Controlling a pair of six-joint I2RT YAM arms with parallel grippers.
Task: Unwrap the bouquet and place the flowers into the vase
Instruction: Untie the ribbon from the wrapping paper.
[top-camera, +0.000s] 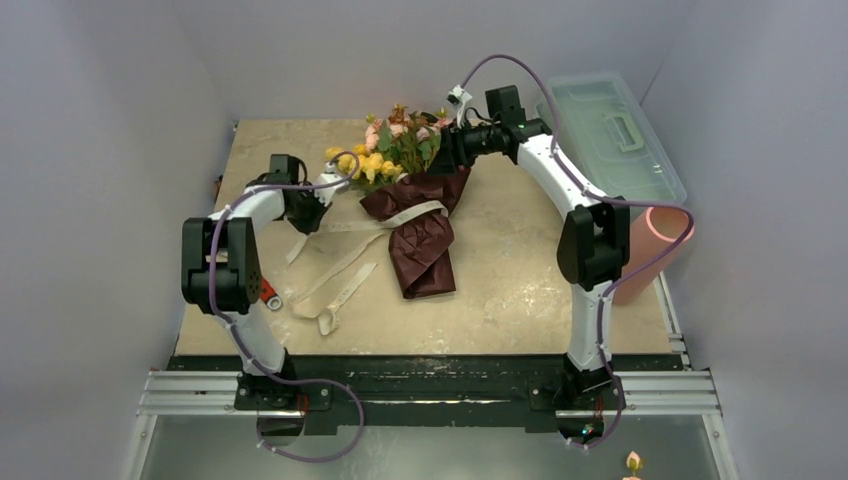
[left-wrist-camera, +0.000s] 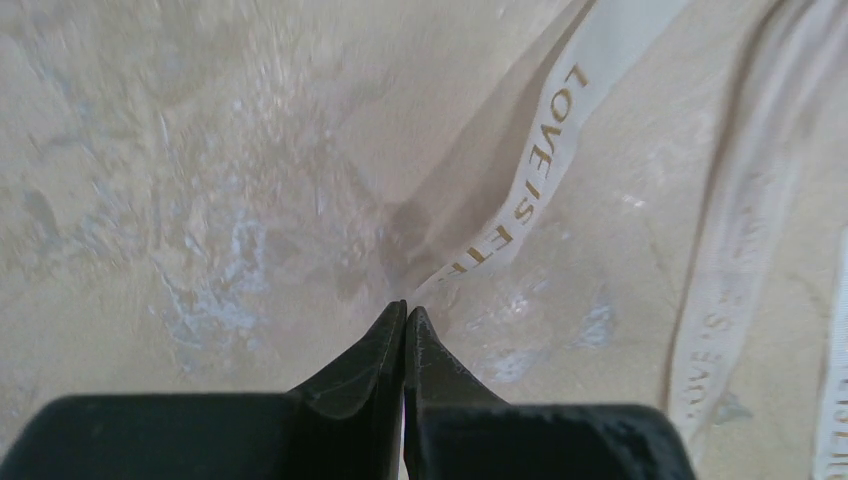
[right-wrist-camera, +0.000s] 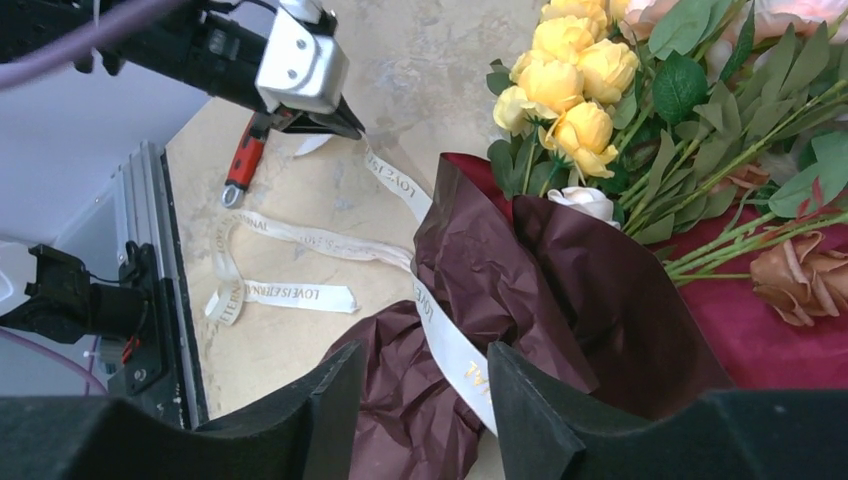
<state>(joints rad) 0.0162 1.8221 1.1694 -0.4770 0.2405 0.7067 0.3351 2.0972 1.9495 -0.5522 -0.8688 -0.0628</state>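
Bouquet (top-camera: 425, 195) on table (top-camera: 520, 280); ribbon (left-wrist-camera: 555, 140) trails leftward; vase (top-camera: 660, 235) at right edge

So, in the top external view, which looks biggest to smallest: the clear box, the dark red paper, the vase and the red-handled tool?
1. clear box
2. dark red paper
3. vase, though the right arm hides part of it
4. red-handled tool

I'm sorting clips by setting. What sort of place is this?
Most likely a robot lab test cell, not a home: plain grey panel walls box in a beige stone-look tabletop, and a white-and-black left arm and right arm bolt to a metal rail at its near edge.
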